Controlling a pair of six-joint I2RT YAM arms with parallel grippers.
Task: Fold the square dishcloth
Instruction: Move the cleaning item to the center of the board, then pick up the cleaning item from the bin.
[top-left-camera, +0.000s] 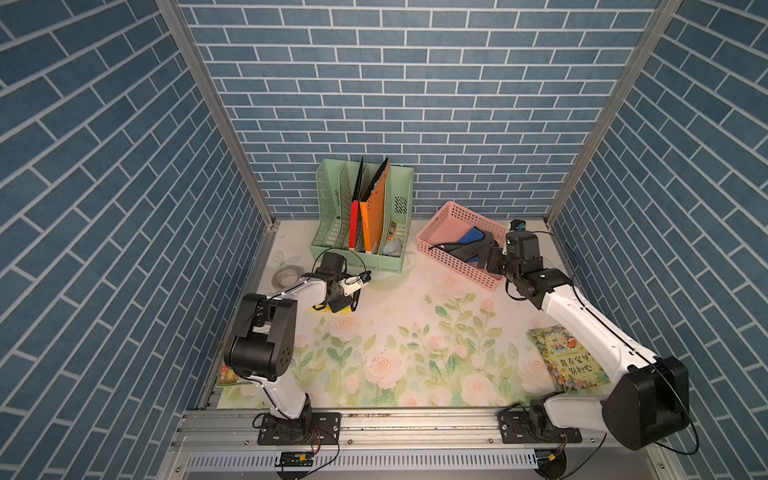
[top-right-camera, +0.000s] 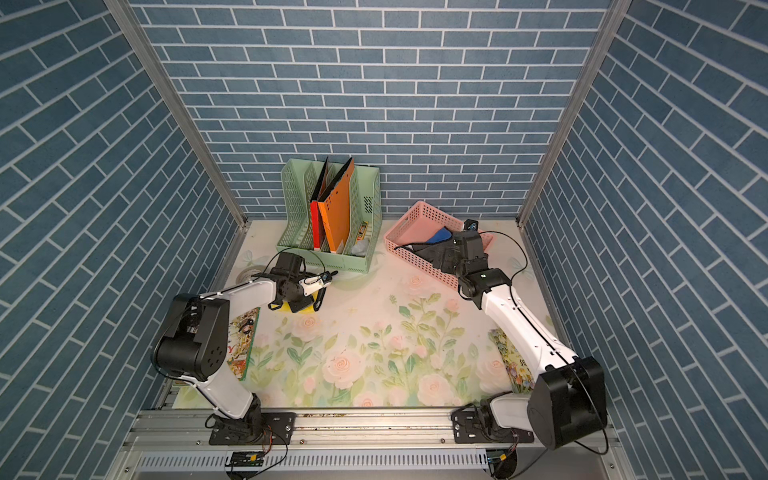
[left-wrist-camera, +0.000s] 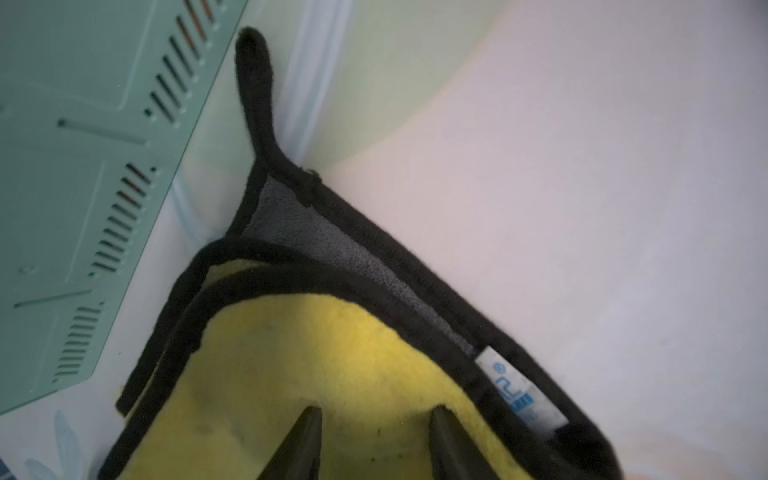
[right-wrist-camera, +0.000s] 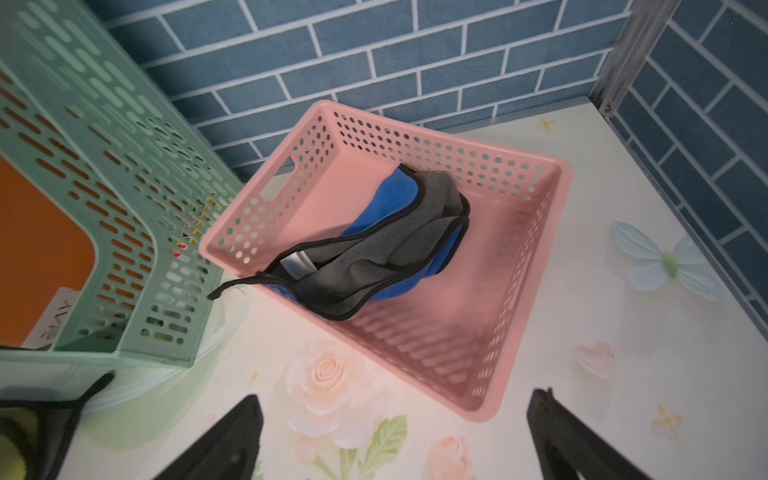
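The dishcloth (left-wrist-camera: 291, 365) is yellow with black trim and a grey underside, and lies folded on the floral mat beside the green file organizer (left-wrist-camera: 62, 187). A black loop and a white label stick out at its edges. My left gripper (left-wrist-camera: 374, 415) points down onto it, fingers partway closed with nothing pinched between them. In both top views the wrist hides most of the cloth; only yellow slivers (top-left-camera: 321, 308) (top-right-camera: 309, 306) show. My right gripper (right-wrist-camera: 397, 397) hangs wide open and holds nothing, in front of the pink basket (right-wrist-camera: 565, 174).
A blue and grey cloth (right-wrist-camera: 374, 249) lies crumpled in the pink basket (top-left-camera: 453, 208). The organizer (top-left-camera: 399, 199) holds orange and red folders at the back. A tape roll (top-left-camera: 286, 276) sits at the far left. Picture books lie at the right (top-left-camera: 569, 357) and left (top-right-camera: 241, 345) edges.
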